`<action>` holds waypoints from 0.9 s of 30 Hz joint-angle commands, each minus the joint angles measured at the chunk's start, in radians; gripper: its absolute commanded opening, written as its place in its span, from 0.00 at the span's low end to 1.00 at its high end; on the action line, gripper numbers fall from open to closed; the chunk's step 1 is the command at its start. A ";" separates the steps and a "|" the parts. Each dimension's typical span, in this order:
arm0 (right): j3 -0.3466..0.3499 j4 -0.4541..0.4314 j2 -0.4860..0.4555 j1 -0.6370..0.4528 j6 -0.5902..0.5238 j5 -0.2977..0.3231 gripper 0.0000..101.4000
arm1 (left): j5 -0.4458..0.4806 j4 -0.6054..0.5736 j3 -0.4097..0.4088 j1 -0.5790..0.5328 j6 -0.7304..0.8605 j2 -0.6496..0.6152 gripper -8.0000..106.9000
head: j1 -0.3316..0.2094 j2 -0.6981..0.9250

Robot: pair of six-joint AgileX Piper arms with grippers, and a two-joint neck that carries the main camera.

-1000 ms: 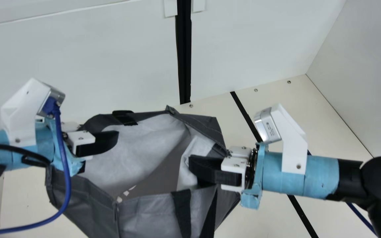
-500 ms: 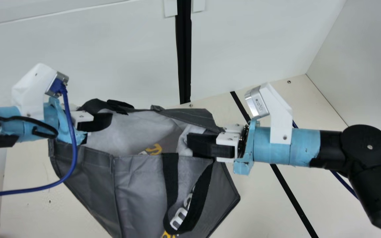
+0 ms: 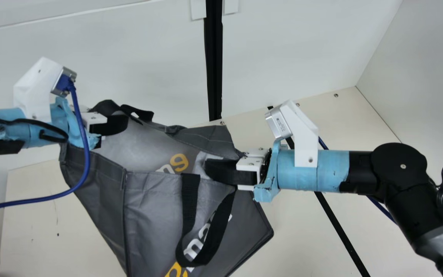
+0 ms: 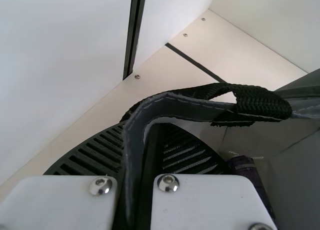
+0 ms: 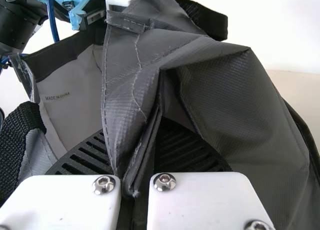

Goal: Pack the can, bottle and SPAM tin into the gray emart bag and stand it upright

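The left end effector (image 3: 121, 124) and right end effector (image 3: 210, 170) pinch opposite sides of the gray emart bag's (image 3: 150, 219) rim, presumably to pull it upright evenly.

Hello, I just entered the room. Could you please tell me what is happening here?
The robot is holding the gray emart bag by its rim from two sides: the left gripper pinches one part, the right gripper another. The mouth is open upward, and something dark is inside, though I cannot tell which item. Whether the bottom rests on the table is also unclear.
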 commanded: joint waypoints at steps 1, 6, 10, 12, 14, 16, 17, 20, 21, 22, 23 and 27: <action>0.002 -0.004 -0.002 0.002 0.001 0.002 0.00 | -0.001 0.002 -0.002 0.000 -0.001 0.003 0.00 | -0.023 -0.001; 0.007 -0.006 -0.007 0.004 0.003 0.002 0.00 | -0.001 0.008 -0.007 0.000 -0.002 0.003 0.00 | -0.023 -0.001; 0.012 -0.007 -0.010 0.003 0.004 0.002 0.00 | -0.001 0.014 -0.005 0.000 -0.005 0.001 0.00 | -0.023 -0.001; 0.015 -0.008 -0.012 0.002 0.006 0.002 0.00 | -0.001 0.016 -0.004 0.000 -0.007 0.000 0.00 | -0.023 -0.001; 0.017 -0.011 -0.014 0.002 0.009 -0.001 0.00 | -0.001 0.019 -0.003 0.001 -0.010 -0.002 0.00 | -0.023 -0.001; 0.017 -0.008 -0.014 0.002 0.010 -0.001 0.00 | -0.001 0.021 -0.002 0.001 -0.013 -0.004 0.00 | -0.023 -0.001; 0.017 -0.007 -0.014 0.003 0.010 -0.001 0.00 | 0.000 0.018 -0.002 0.000 -0.010 -0.003 0.00 | -0.023 -0.001; 0.018 -0.007 -0.014 0.003 0.010 -0.001 0.00 | 0.000 0.019 -0.002 0.000 -0.013 -0.003 0.00 | -0.023 -0.001; 0.018 -0.007 -0.014 0.003 0.010 -0.001 0.00 | 0.000 0.019 -0.002 0.000 -0.013 -0.003 0.00 | -0.023 -0.001; 0.018 -0.007 -0.014 0.003 0.010 -0.001 0.00 | 0.000 0.019 -0.002 0.000 -0.013 -0.003 0.00 | -0.023 -0.001; 0.018 -0.007 -0.014 0.003 0.010 -0.001 0.00 | 0.000 0.019 -0.002 0.000 -0.013 -0.003 0.00 | -0.023 -0.001; 0.018 -0.007 -0.014 0.003 0.010 -0.001 0.00 | 0.000 0.019 -0.002 0.000 -0.013 -0.003 0.00 | -0.023 -0.001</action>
